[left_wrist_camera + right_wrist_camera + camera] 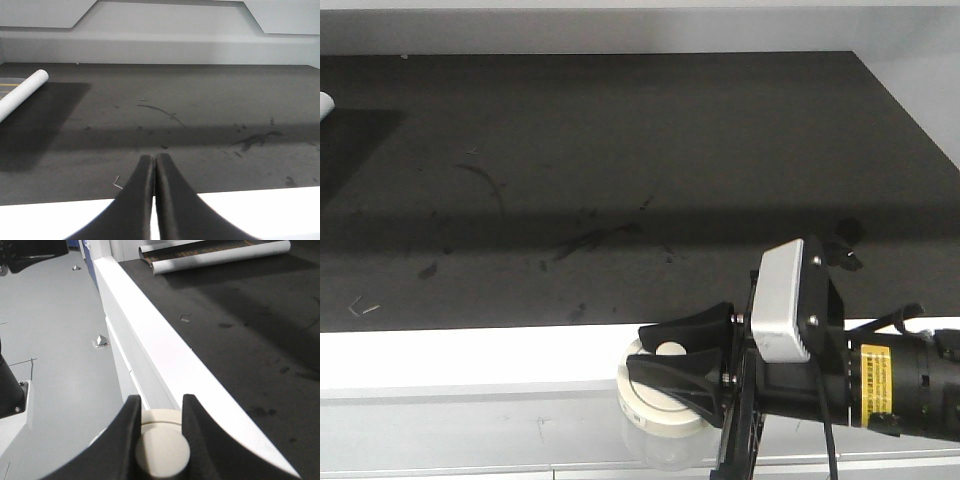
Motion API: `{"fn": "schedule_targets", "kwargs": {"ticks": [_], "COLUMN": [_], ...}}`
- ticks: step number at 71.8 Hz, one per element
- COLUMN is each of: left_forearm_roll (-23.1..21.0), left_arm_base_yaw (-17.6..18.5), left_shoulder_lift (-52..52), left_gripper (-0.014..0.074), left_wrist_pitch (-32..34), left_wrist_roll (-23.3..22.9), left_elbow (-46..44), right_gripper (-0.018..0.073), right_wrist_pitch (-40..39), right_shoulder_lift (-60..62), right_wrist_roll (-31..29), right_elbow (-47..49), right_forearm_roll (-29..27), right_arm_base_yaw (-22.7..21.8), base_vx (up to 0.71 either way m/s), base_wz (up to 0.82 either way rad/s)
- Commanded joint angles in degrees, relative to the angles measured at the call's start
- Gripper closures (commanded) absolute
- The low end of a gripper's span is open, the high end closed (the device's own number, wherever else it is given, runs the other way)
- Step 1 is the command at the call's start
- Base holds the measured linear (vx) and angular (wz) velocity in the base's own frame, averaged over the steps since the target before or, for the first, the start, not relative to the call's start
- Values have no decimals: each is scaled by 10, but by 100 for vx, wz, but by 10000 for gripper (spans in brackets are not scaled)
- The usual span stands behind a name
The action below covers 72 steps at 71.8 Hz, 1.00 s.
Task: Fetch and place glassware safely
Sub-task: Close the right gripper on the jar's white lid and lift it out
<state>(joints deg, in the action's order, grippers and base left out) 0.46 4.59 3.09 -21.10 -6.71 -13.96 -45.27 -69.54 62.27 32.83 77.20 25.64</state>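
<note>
Upright jar [656,412] at 6 o'clock, knob pointing up, right gripper [161,407] clamped on it; left gripper [154,159] pressed together, empty.

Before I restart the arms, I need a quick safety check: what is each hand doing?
Left hand: closed, empty.
Right hand: closed, holding the jar.

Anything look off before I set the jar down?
Yes: the right gripper grips the jar only by its lid knob, outside the table's white edge; the lid might lift off. The mat shows dark scuffs.
</note>
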Motion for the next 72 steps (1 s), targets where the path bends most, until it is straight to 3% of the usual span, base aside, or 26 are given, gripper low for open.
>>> {"fn": "schedule_targets", "kwargs": {"ticks": [1, 16, 51, 72], "left_forearm_roll": [-5, -5, -5, -5], "left_arm_base_yaw": [3, 3, 3, 3], "left_shoulder_lift": [7, 7, 7, 7], "left_gripper": [603, 603, 603, 603], "left_wrist_pitch": [42, 42, 42, 42], "left_wrist_roll": [0, 0, 0, 0], "left_elbow": [-14, -14, -14, -14], "right_gripper": [560, 560, 560, 560], "right_wrist_pitch": [-31, -26, -26, -26], "right_shoulder_lift": [17, 17, 17, 17], "right_wrist_roll": [-14, -49, -48, -48], "right_elbow": [8, 8, 8, 8], "right_forearm_roll": [-50, -77, -75, -76], "right_arm_base_yaw": [-1, -1, -1, -1], "base_vx": [0, 0, 0, -9], "base_wz": [0, 0, 2, 35]}}
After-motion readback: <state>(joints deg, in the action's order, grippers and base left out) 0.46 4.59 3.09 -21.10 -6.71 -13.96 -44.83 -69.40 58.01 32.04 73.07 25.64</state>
